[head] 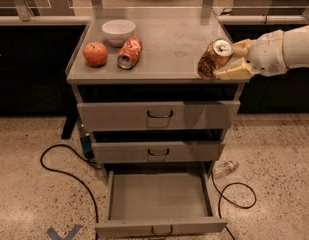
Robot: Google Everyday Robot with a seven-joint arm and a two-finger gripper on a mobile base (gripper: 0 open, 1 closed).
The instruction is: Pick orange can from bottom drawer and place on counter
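The counter [174, 39] tops the grey cabinet, with the bottom drawer [159, 196] standing open near the floor; my gripper [226, 60] reaches in from the right at the counter's front right corner, fingers clamped on the orange can [212, 61]. The can is tilted in my grasp, its long axis leaning from lower left to upper right, silver lid facing up; whether its base touches the counter I cannot tell. A white bowl [118, 31], an apple [95, 54] and a dented can [129, 52] sit well apart at the left.

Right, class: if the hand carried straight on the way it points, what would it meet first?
Probably the counter top, short of the dented red can; the hand, gripping the orange can, points left. Height unclear.
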